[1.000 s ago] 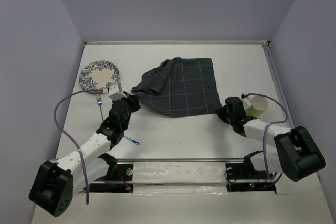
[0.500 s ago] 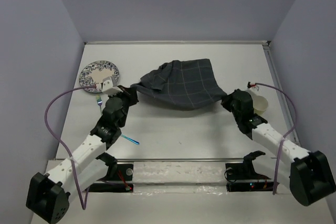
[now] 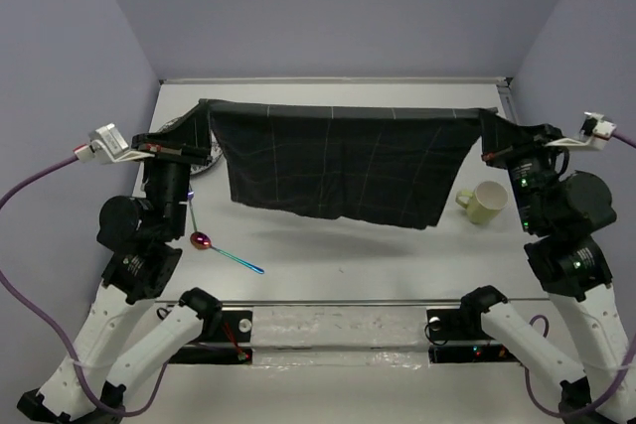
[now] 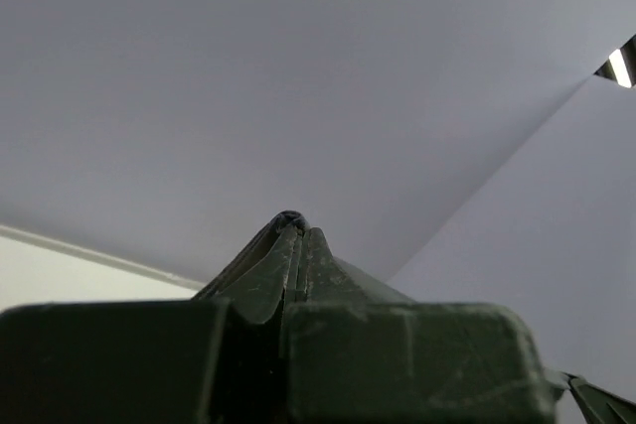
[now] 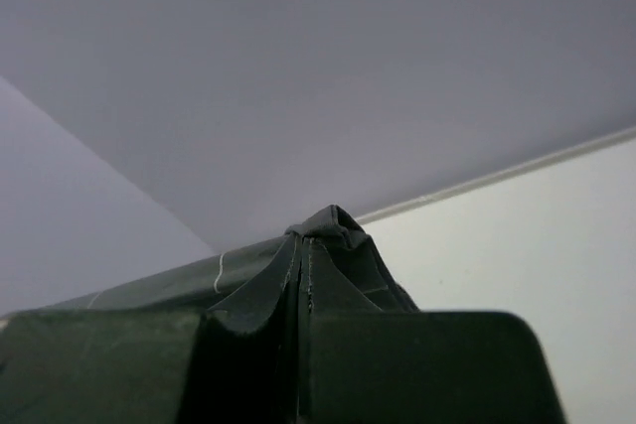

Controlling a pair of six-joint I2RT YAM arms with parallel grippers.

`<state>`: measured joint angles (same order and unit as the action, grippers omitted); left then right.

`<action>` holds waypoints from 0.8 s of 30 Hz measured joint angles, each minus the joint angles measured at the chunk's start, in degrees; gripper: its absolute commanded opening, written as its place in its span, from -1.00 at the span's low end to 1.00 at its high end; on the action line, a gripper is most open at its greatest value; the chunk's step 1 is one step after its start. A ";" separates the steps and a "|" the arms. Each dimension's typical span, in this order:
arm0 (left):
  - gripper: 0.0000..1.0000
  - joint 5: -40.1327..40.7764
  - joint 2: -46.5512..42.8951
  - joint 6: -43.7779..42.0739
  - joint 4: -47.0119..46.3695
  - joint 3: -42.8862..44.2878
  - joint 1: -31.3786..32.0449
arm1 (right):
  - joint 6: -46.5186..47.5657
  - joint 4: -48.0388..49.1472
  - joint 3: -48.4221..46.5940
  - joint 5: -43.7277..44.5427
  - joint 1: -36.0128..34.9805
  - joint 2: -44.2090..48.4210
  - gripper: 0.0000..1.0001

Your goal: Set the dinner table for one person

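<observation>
Gripping the stretched cloth [image 3: 338, 166], left end effector [image 4: 290, 233] and right end effector [image 5: 304, 245], both well above the dinner table [image 3: 328, 250].

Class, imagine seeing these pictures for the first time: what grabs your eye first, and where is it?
A dark checked cloth hangs stretched like a banner above the table, its top corners pinched in the left fingers and right fingers. By its right end stands a pale mug; near its left end lies a shiny spoon.
</observation>
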<state>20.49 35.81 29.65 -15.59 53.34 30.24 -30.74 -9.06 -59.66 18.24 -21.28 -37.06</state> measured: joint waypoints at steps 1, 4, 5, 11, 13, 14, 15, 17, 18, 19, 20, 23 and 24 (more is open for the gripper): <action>-1.00 -0.20 -0.15 -0.13 -0.02 0.87 0.07 | 0.33 -0.61 -1.46 -0.52 -0.11 0.00 -1.00; -1.00 0.07 1.22 -0.48 -0.04 1.66 0.07 | 1.44 -1.55 -5.68 -1.68 -0.17 -1.11 -1.00; -1.00 0.22 2.10 -0.59 -0.02 1.66 0.02 | 1.92 -1.88 -6.34 -1.55 -0.15 -2.25 -1.00; -1.00 2.99 11.32 -1.03 -1.33 -1.46 -0.57 | 4.81 -2.10 -5.77 -1.05 -0.07 -12.46 -1.00; -1.00 2.25 14.75 -0.61 -1.66 -2.64 -2.05 | 5.77 -1.40 -4.98 -1.05 0.00 -17.25 -1.00; -1.00 0.74 17.64 0.15 -2.03 -3.08 -4.28 | 6.16 -1.29 -4.98 -1.05 0.35 -19.91 -1.00; -1.00 -0.74 20.24 1.14 -2.01 -3.19 -6.45 | 6.60 -0.81 -4.98 -1.33 0.66 -22.10 -1.00; -1.00 -2.49 23.91 2.16 -2.12 -2.93 -10.40 | 7.08 -0.42 -5.07 -1.62 1.51 -26.88 -1.00; -1.00 -3.48 25.79 2.51 -2.23 -2.25 -11.93 | 7.23 -0.61 -5.77 -2.05 2.23 -28.98 -1.00; -1.00 -4.50 28.37 2.91 -2.12 -0.72 -13.46 | 7.45 -0.70 -7.67 -2.56 3.32 -31.85 -1.00; -1.00 -5.11 30.10 3.19 -1.66 0.72 -14.49 | 7.63 -0.66 -9.64 -3.26 4.48 -34.21 -1.00; -1.00 -7.23 33.05 3.54 -0.81 6.10 -15.85 | 8.09 -0.37 -16.55 -4.94 6.86 -38.95 -1.00; -1.00 -8.00 33.03 3.65 -0.98 7.50 -16.09 | 8.24 -0.39 -17.86 -5.20 7.21 -39.28 -1.00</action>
<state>12.49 68.84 33.30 -16.58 60.84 14.15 -22.50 -9.45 -77.52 13.04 -14.06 -76.34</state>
